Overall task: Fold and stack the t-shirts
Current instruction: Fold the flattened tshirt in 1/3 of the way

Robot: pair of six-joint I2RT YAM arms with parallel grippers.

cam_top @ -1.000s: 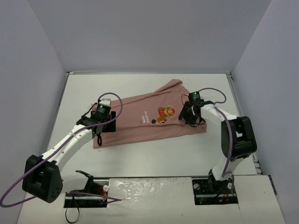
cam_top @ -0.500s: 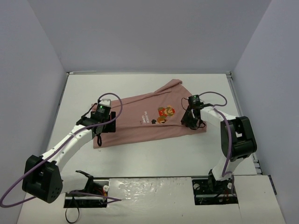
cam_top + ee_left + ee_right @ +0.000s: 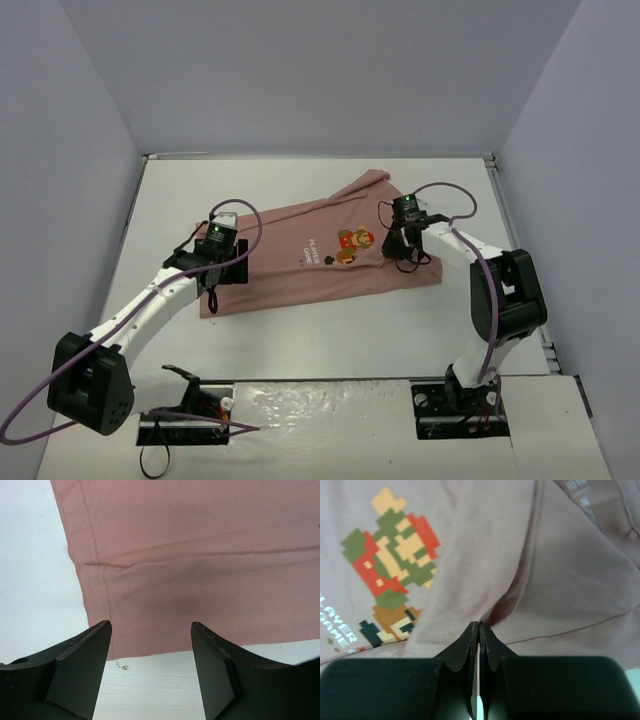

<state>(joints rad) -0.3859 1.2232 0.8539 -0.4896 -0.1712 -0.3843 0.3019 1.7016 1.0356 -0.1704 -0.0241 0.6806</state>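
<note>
Dusty-pink t-shirt [image 3: 300,255]: spread flat, mid-counter [image 3: 330,340], slightly toward the far edge, pixel-figure graphic [image 3: 390,565] facing up.
Left fingers [image 3: 214,268]: spread wide, empty, over the hem [image 3: 100,580] at the shirt's left end.
Right fingers [image 3: 474,637]: pressed together, pinching a puckered fold beside the graphic.

Fingers [image 3: 80,665] stand wide apart over a corner of the pink t-shirt [image 3: 200,555] (hem stitching visible) on the white counter [image 3: 30,580].

open table [image 3: 330,335] before the t-shirt [image 3: 290,272], walls [image 3: 70,150] hemming three sides
</note>
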